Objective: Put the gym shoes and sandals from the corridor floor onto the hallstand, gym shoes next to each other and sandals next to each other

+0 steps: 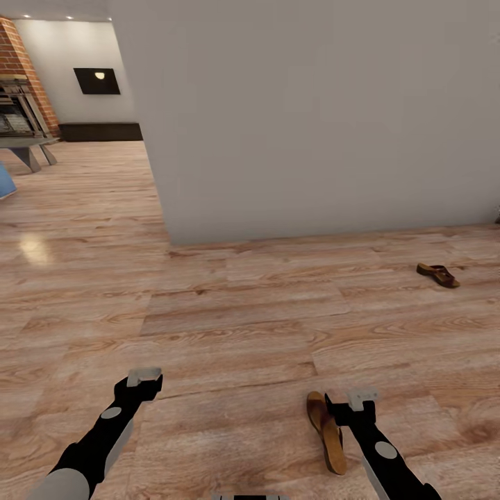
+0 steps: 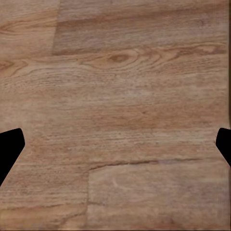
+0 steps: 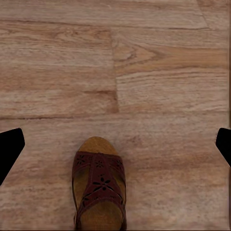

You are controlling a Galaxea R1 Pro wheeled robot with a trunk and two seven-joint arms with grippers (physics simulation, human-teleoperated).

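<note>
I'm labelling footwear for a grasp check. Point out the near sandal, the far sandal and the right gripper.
near sandal (image 3: pixel 99 190): right wrist view, on its dark-brown toe strap.
far sandal (image 1: pixel 437 274): head view, on its middle, lying on the floor by the wall.
right gripper (image 1: pixel 353 404): head view, between its fingertips, beside the near sandal.

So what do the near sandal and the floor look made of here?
Near sandal: dark-brown leather-like strap with punched flower cutouts, matte; tan footbed, possibly cork or suede, unclear in a render. Corridor floor: wood-grain planks with visible seams and knots, a light sheen, so maybe laminate or varnished wood.
</note>
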